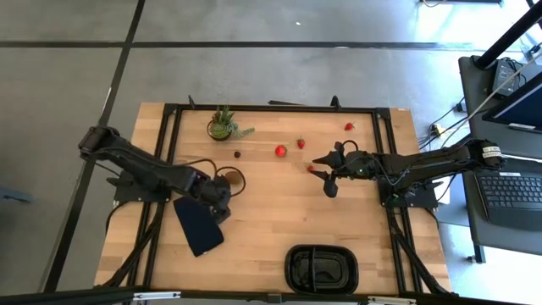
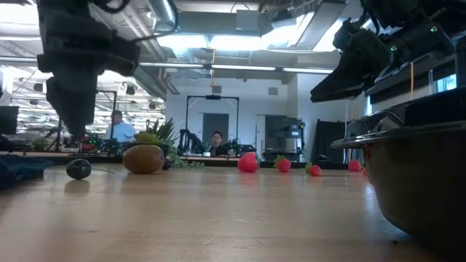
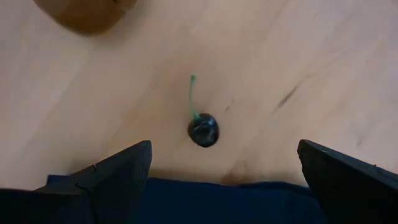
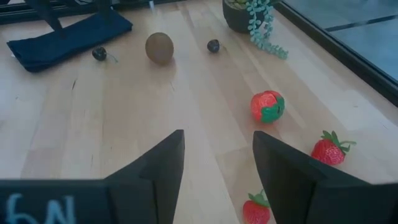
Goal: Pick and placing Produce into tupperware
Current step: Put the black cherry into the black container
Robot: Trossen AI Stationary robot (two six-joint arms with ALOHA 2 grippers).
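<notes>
The left gripper (image 3: pixel 221 171) hangs with its fingers spread wide over a dark stemmed berry (image 3: pixel 203 130), above the edge of the navy slab (image 1: pixel 198 225) and just beside the brown kiwi (image 1: pixel 229 178). The right gripper (image 4: pixel 217 165) sits mid-table, fingers parted and holding nothing, with a strawberry (image 4: pixel 256 209) close by its fingertips and more strawberries (image 1: pixel 280 151) scattered towards the potted plant (image 1: pixel 223 125). The black tupperware (image 1: pixel 321 269) lies at the table's near edge, well apart from the fruit
</notes>
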